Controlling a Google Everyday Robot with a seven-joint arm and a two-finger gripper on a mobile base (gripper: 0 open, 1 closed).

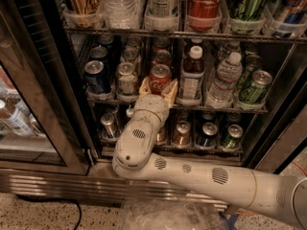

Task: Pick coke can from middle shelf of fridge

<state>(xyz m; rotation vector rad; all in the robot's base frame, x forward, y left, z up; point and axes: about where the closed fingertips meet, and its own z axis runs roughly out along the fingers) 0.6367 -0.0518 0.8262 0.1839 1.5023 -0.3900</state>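
Observation:
The coke can (159,76), red with a silver top, stands at the front of its lane on the middle shelf (225,110) of the fridge (45,104). More red cans line up behind it. My gripper (158,87) is at the shelf's front edge, open, with one tan finger (144,86) left of the can and the other right of it. The can's bottom edge is hidden behind the gripper's white wrist (151,110). My white arm (206,174) comes in from the lower right.
A white-and-green can (126,78) and a blue can (97,75) stand left of the coke can, a juice bottle (193,73) and a water bottle (225,78) right. A tall Coca-Cola container (205,4) sits on the rack above. The open glass door (19,109) is left.

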